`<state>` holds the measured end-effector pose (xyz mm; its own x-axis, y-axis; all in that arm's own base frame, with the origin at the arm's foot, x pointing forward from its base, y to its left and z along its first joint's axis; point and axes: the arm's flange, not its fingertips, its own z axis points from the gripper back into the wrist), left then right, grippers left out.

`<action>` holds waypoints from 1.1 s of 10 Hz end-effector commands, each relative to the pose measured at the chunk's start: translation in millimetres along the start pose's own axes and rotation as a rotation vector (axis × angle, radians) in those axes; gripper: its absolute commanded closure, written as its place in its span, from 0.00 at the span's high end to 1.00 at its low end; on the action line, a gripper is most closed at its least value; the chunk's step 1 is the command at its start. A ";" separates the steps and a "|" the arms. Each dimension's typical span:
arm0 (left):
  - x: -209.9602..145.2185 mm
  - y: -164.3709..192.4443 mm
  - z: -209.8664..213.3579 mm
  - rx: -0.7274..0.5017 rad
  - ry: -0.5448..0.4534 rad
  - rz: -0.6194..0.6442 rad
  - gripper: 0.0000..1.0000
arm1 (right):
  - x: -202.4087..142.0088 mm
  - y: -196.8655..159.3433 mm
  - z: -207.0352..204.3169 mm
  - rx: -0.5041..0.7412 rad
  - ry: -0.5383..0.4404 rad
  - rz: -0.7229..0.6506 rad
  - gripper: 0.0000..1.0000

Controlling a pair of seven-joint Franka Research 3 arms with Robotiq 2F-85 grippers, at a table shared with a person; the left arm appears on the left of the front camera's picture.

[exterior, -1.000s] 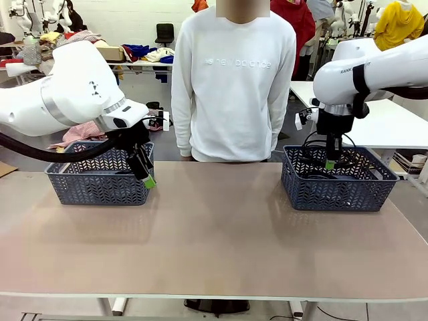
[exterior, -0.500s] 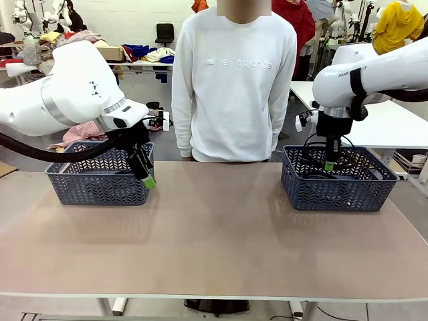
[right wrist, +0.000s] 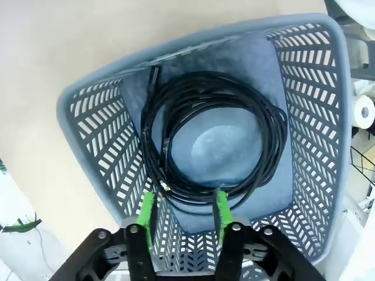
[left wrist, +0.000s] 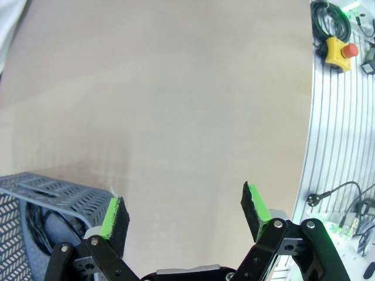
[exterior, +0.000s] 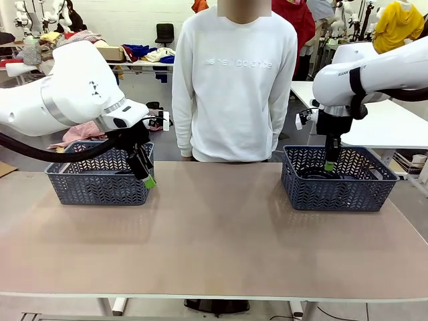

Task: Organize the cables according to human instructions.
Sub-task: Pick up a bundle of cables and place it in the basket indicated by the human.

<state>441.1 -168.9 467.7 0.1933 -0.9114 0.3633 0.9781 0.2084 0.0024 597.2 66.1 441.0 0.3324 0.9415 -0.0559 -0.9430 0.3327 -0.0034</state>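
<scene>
A coil of black cables (right wrist: 214, 132) lies flat on the floor of the right blue basket (right wrist: 94, 146); in the front view this basket (exterior: 334, 190) stands at the table's right. My right gripper (right wrist: 184, 213) hangs over the coil with its jaws apart and nothing between them, and in the front view the right gripper (exterior: 329, 164) points straight down into the basket. My left gripper (exterior: 148, 179) is open beside the front right corner of the left basket (exterior: 100, 184). The left wrist view has the left gripper (left wrist: 183, 206) wide open over bare table, with a dark cord (left wrist: 34, 219) inside that basket's corner (left wrist: 55, 190).
A person in a white sweatshirt (exterior: 231, 87) stands at the far edge, between the two baskets. The tan tabletop (exterior: 214, 234) stretches between and in front of the baskets. A yellow stop button (left wrist: 338, 51) sits on the ribbed rail beyond the table edge.
The right gripper has opened, and the cable loops that hung from it above the basket rim have dropped into the basket. The left arm has not moved.
</scene>
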 end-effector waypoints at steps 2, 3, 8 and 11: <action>-2.9 0.2 2.0 -0.002 0.001 -0.014 1.00 | -2.7 1.9 11.2 0.011 -0.014 -0.023 0.91; -2.9 0.2 2.0 -0.002 0.001 -0.014 1.00 | -3.0 1.4 11.5 0.019 -0.011 -0.027 0.74; -2.9 0.2 2.0 -0.002 0.001 -0.014 1.00 | 6.3 0.8 14.6 0.023 0.000 -0.062 1.00; -2.9 0.2 2.0 -0.002 0.001 -0.014 1.00 | -1.3 3.8 7.7 0.023 0.011 -0.011 1.00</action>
<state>441.1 -168.9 467.7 0.1933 -0.9114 0.3633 0.9780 0.2084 0.0024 594.8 68.0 449.2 0.3519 0.9336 -0.0669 -0.9352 0.3537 0.0170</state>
